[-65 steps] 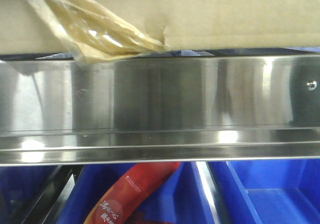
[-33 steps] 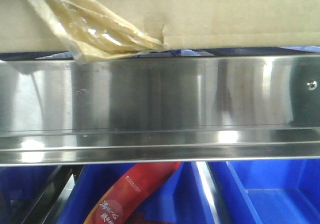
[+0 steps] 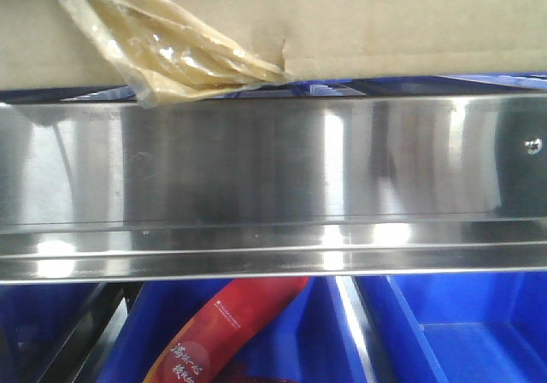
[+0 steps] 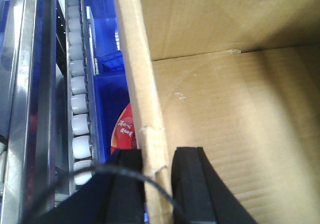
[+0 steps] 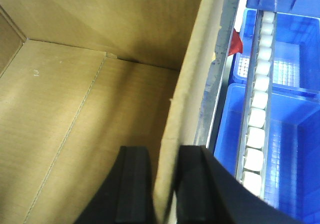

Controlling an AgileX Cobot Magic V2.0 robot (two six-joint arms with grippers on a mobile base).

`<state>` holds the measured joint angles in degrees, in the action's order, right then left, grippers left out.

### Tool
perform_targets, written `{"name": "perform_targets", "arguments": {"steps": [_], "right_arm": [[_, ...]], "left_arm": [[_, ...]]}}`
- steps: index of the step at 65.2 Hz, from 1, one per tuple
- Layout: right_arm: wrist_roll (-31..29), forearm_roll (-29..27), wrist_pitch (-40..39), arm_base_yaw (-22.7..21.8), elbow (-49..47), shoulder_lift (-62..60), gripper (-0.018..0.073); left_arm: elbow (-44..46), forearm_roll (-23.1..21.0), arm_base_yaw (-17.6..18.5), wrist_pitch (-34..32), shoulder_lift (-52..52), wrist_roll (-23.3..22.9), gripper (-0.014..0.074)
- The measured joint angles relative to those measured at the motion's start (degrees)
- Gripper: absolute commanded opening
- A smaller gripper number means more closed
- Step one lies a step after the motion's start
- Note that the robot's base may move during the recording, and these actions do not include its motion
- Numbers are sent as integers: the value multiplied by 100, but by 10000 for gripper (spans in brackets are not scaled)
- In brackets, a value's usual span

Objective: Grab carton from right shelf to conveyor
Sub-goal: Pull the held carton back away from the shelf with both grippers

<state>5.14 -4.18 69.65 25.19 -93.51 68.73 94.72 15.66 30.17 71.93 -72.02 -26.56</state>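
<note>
Above the steel shelf (image 3: 256, 169), the left gripper (image 4: 157, 159) and right gripper (image 5: 164, 156) each pinch a carton (image 3: 385, 24) wall.

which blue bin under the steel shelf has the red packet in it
The middle bin, holding the red packet with white lettering; the right bin shows only bare blue.

Brown corrugated carton (image 3: 410, 24), open-topped, empty inside, level. Crumpled yellowish tape wad (image 3: 171, 58) hangs off its bottom seam, over the left part of the steel shelf and its shiny steel rail.
</note>
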Motion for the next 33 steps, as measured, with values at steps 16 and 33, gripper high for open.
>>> {"name": "perform_targets", "arguments": {"steps": [16,33], "right_arm": [[0,0,0,0,0,0,-60],[0,0,-12,0,0,0,-60]], "left_arm": [[0,0,0,-11,0,0,-18],[0,11,0,-11,0,0,-18]]}}
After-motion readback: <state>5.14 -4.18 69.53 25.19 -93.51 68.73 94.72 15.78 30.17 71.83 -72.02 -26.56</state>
